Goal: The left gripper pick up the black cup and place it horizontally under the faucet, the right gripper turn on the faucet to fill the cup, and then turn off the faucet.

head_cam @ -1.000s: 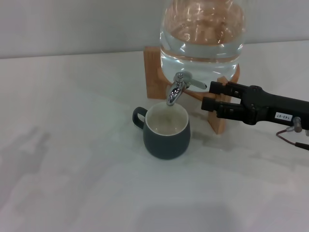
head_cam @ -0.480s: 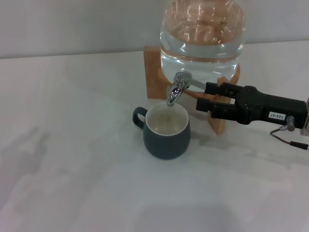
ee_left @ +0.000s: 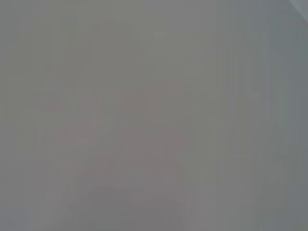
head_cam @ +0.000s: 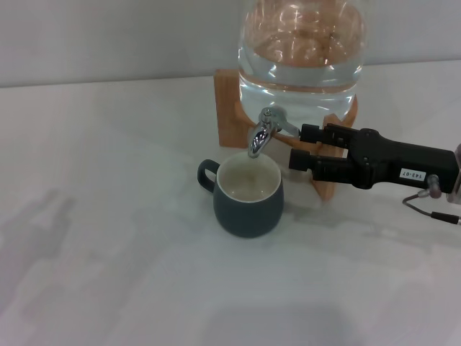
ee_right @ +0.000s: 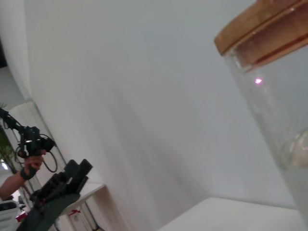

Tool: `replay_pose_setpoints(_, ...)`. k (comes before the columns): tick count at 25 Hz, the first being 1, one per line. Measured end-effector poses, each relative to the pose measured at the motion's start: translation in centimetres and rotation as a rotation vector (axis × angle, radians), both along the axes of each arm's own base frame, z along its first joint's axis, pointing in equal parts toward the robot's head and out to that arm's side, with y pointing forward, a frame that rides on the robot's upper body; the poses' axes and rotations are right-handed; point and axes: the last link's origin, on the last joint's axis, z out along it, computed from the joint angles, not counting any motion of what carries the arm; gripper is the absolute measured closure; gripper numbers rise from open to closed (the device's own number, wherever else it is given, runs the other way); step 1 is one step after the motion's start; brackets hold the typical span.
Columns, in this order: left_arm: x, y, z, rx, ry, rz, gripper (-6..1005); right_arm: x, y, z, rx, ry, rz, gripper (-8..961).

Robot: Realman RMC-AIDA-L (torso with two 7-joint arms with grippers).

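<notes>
Nearest you, centre of the head view, the black cup (head_cam: pixel 248 196) stands upright on the white surface (head_cam: pixel 108 238), loop handle toward frame left, mouth right under the faucet (head_cam: pixel 263 133) spout. Can't tell if water is running or how full it is.

Just behind & right of the cup, the right gripper (head_cam: pixel 301 147) reaches in from frame right. Jaws spread, one tip above the other, the upper one at the lever end w/o clamping it, as far as the head view shows.

Step in hand, by my read: work the lever. Advice:
- Slide a touch further so the lever sits well inside the jaws before you push.
- Turn w/ a slow wrist motion; don't shove sideways, or the glass jar (head_cam: pixel 302 50) could shift on its wooden stand (head_cam: pixel 230 108).
- Keep the lower jaw off the cup rim.
- Watch the level, shut off early.

Left gripper: not seen in the head view; its wrist cam shows only blank grey.

Count: 1 cup, 1 faucet, 1 jar, 1 stand, 1 gripper visible.
</notes>
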Motion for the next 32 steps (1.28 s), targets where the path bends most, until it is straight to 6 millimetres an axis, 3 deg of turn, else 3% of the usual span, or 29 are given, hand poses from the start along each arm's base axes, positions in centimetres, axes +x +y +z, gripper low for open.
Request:
replay_pose_setpoints(13,0.0,0.0,0.1,0.002,0.0,0.002,595,-1.0,-0.6,-0.5,-0.056,0.008,0.069,110)
replay_pose_setpoints(32,-0.2,-0.5,0.1,-0.001,-0.002,0.001,590,0.8,-0.7,0.8,0.024,0.009,-0.011,110)
